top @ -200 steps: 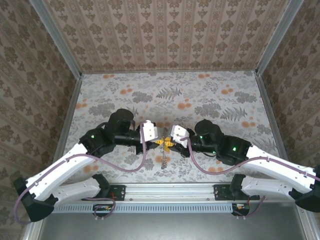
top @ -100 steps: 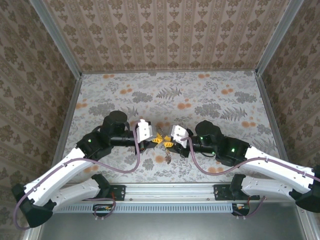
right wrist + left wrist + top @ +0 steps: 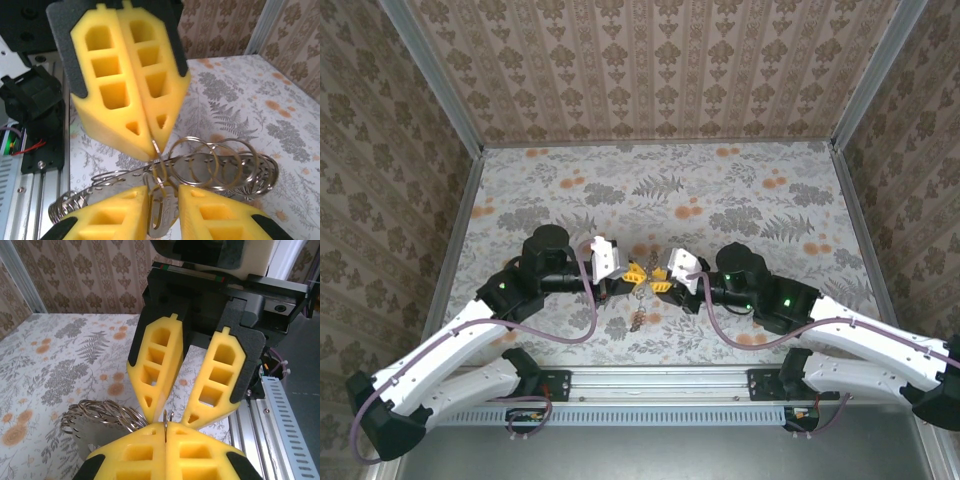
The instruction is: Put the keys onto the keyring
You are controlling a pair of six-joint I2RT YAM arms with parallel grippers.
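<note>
- Starting at the keyring: a run of linked silver wire rings, sitting right between the two end effectors, over the near middle of the flowered counter.
- Gripping one thin wire loop of it with the left end effector, yellow pads squeezed flat together, wire poking straight up out of the seam.
- Confirming that from the right wrist: closed tips pointing down, wire caught at the very point.
- Fanning out from that pinch toward the right in the right wrist view, ring overlapping ring, bunched thickest at the far end.
- Finding the keys just below the pinch: one flat silvery blade with a slot, hanging at the rings, framed in the gap of the right end effector.
- Showing clear daylight between those right pads, tips spread in a narrow V from the left wrist; hard to say whether either pad touches the blade.
- Meeting almost tip to tip, left from the left, right from the right.
- From overhead, trailing a short metal bunch from the meeting point toward the near edge.
- Farther out: purple cables looping along both arms, a metal rail across the near edge, patterned walls around three sides.
</note>
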